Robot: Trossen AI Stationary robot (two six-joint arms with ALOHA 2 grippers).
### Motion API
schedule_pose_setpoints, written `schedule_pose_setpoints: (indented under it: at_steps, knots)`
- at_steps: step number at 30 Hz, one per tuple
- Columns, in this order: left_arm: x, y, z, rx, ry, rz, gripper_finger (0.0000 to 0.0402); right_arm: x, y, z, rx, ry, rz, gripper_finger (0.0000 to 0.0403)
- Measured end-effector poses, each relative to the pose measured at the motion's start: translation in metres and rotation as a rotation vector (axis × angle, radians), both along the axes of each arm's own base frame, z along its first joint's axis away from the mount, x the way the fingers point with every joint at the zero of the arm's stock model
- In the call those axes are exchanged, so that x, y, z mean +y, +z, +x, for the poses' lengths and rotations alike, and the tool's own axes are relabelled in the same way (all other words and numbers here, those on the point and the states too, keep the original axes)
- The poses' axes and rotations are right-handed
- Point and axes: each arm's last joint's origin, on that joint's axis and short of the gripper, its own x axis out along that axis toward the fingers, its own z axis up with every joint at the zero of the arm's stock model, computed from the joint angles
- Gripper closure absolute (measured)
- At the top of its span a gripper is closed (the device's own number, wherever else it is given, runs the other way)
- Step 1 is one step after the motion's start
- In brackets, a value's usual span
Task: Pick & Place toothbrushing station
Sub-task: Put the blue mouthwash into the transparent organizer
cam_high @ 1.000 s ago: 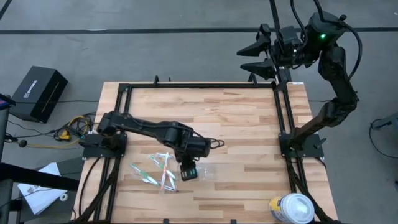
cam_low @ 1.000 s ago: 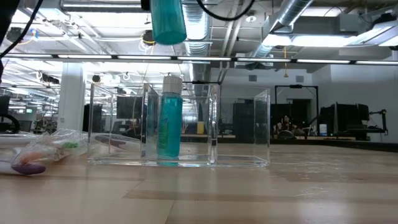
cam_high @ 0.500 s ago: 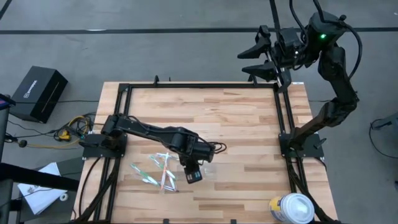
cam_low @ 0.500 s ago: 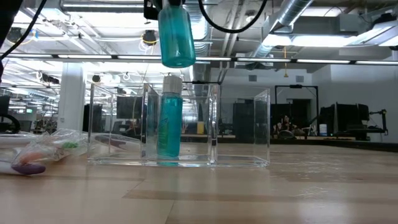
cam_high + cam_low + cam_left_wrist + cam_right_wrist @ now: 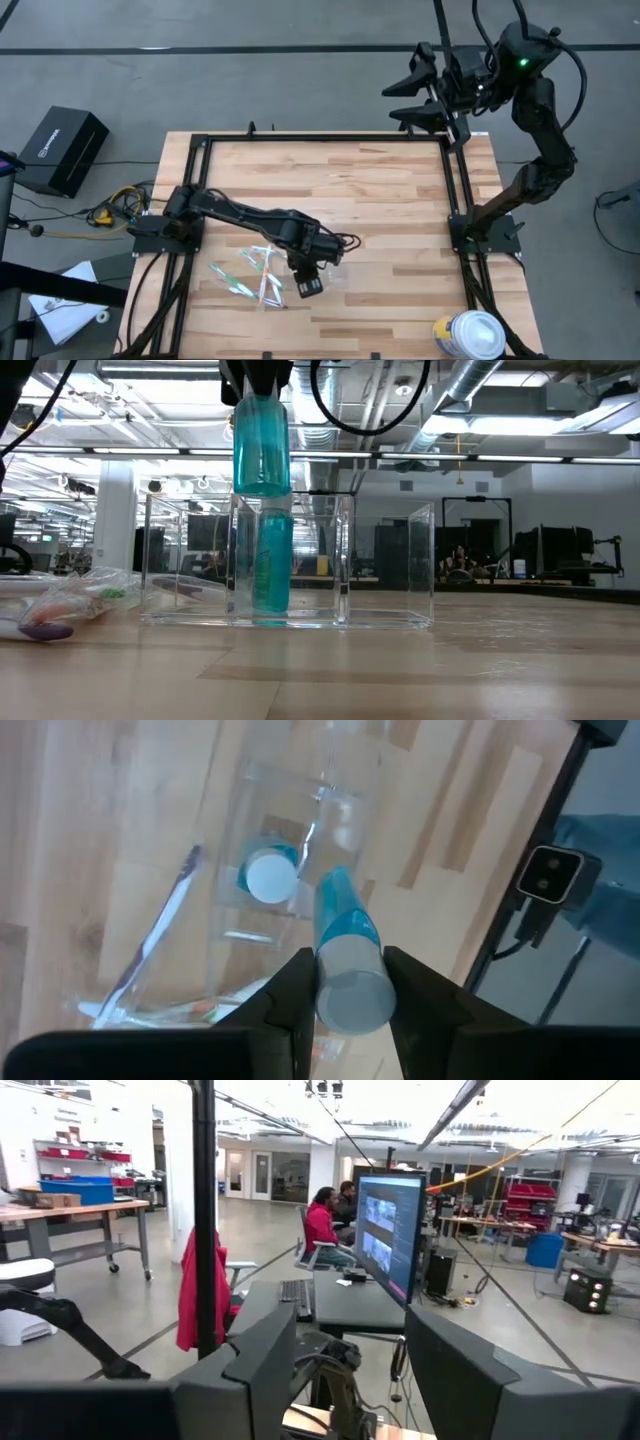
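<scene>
Low view: left fingers (image 5: 258, 380) grasp one tube (image 5: 261, 445) above holder's (image 5: 380, 575) second tube (image 5: 271, 560); right fingers (image 5: 420, 88) parted.

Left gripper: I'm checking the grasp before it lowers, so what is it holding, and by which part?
The left gripper holds a teal tube upright by its white-capped upper end, hanging above the clear holder. The right gripper holds nothing.

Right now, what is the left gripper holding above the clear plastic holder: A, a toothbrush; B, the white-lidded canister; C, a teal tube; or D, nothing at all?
C: the left gripper is closed on a teal tube, hanging just above the see-through holder, where another teal tube already stands upright.
</scene>
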Motion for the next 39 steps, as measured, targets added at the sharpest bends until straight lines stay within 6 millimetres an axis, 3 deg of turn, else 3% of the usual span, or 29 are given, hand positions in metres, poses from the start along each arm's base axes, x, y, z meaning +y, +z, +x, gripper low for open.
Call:
schedule_pose_setpoints:
  at_steps: [21,34,39]
  knots:
    - [0.001,-0.002,0.005,-0.046,-0.002,0.057,0.0314,0.020,0.001,0.005,-0.014,0.000,0.011,0.0228]
    - [-0.007,-0.034,0.016,0.043,-0.035,0.029,0.0314,0.025,0.001,0.006,-0.018,0.003,0.006,0.0230]
    - [-0.008,-0.036,0.016,0.037,-0.026,0.070,0.0314,0.025,0.001,0.006,-0.018,0.003,0.006,0.0232]
